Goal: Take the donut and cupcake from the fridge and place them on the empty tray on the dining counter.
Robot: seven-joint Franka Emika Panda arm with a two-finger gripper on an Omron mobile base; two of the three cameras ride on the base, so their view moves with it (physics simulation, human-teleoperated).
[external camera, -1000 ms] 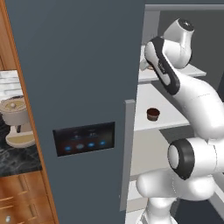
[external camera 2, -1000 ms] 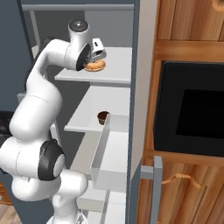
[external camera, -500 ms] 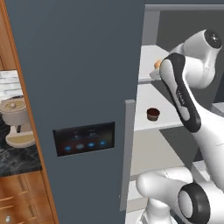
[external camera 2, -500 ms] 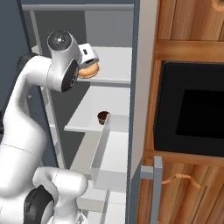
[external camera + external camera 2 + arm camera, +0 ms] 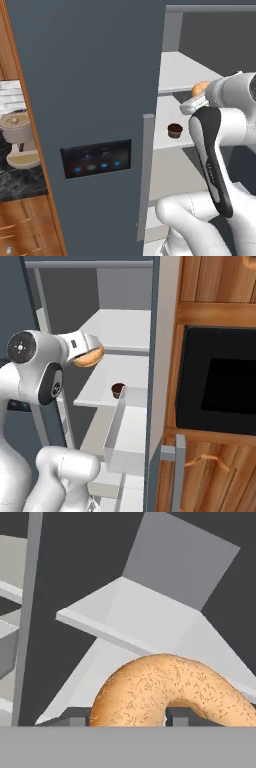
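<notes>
Grainy tan donut (image 5: 170, 694) — curved ring

Wooden cabinet (image 5: 220, 311) with black microwave (image 5: 220, 388), coffee machine (image 5: 17, 137) on dark worktop (image 5: 20, 182)

Donut (image 5: 170, 689): golden-brown ring, bottom centre of hand view, clamped between finger tips. Cupcake (image 5: 118, 390): small, brown, upright on white fridge shelf (image 5: 107, 387), mid-frame.

Glossy white rounded arm (image 5: 35, 376) segments (dark joint discs and black inlays).
</notes>
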